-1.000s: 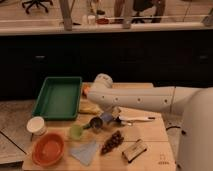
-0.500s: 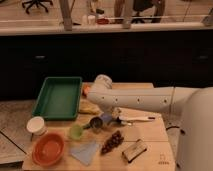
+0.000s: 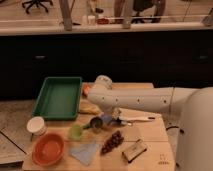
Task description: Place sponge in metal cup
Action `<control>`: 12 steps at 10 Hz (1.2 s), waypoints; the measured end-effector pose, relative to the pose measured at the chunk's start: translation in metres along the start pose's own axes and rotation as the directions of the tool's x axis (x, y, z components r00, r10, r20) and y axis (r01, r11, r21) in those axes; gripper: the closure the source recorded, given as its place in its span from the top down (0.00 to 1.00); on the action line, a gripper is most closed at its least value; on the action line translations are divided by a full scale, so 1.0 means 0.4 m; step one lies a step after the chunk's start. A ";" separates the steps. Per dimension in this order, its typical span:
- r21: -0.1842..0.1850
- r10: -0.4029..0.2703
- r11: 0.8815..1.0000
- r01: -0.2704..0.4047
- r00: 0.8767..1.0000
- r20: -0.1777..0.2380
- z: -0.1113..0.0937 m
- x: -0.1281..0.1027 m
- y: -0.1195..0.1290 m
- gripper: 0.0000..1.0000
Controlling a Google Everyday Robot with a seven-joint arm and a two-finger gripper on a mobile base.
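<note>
The metal cup (image 3: pixel 95 125) is small and dark grey. It stands on the wooden table between the lime-green cup (image 3: pixel 75 131) and my gripper. My gripper (image 3: pixel 111 120) is low over the table, just right of the metal cup, at the end of the white arm that reaches in from the right. A blue-grey piece, the sponge (image 3: pixel 106 118), shows at the gripper's tip, right at the cup's right rim. The gripper is not yet shut on it. Most of the sponge is hidden by the gripper.
A green tray (image 3: pixel 57 97) is at the back left. A white bowl (image 3: pixel 36 125) and an orange bowl (image 3: pixel 48 149) are at the front left. A pale blue cloth (image 3: pixel 84 152), dark grapes (image 3: pixel 112 142) and a tan-and-black block (image 3: pixel 134 150) lie along the front. A yellow item (image 3: pixel 89 108) lies behind the cups.
</note>
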 end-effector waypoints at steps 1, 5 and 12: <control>0.001 0.000 1.000 0.000 1.000 0.000 -0.001 0.000 0.000 0.05; 0.031 0.020 0.999 -0.020 1.000 -0.008 -0.039 0.021 0.010 0.00; 0.125 -0.005 0.992 0.003 1.000 0.017 -0.106 0.013 -0.012 0.00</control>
